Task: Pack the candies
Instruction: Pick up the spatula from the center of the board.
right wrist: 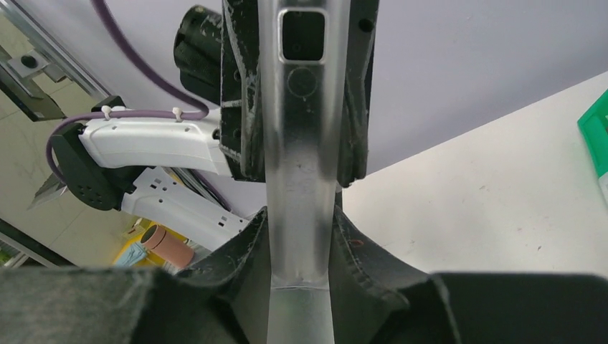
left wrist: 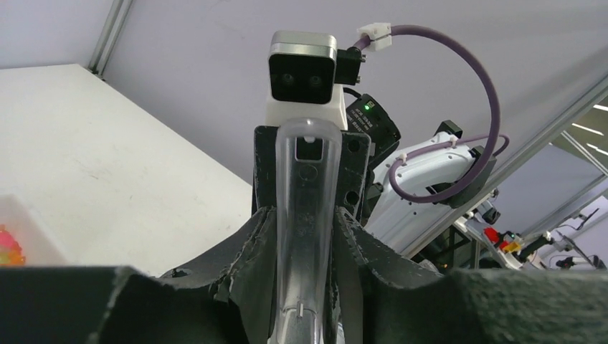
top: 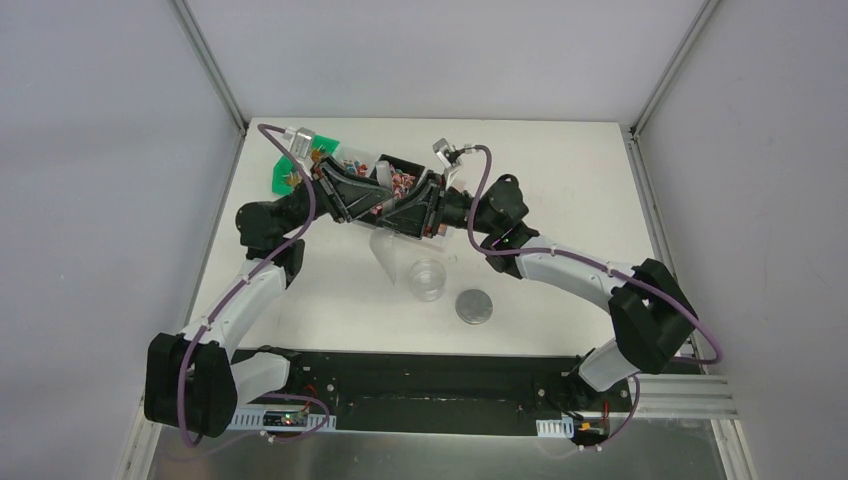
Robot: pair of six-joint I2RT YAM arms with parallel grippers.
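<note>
At the far left of the table (top: pixel 330 300) sits a green tray (top: pixel 283 178) with a few candies (top: pixel 400 183) in it. More of them, pink and red, lie heaped in the black box (top: pixel 403 160) further to its right, past a clear one, at the far middle. The two arms meet over that box. The left gripper (left wrist: pixel 305 236) is pinched narrow on the clear handle of a scoop (top: pixel 388 255), its fingers (left wrist: pixel 251 251) pressed to both sides. From its wrist camera, a bit of orange sweet shows at the far left edge. The right gripper (right wrist: pixel 301 244) reaches in from the other side and has its fingers (right wrist: pixel 358 251) tight against the same handle, so both hold the scoop at once. The scoop's bowl hangs on the near side of the grippers. Just beside it, a little nearer and to the right, stands a clear jar (top: pixel 428 278). A grey lid (top: pixel 474 306) lies flat on the table right of the jar.
</note>
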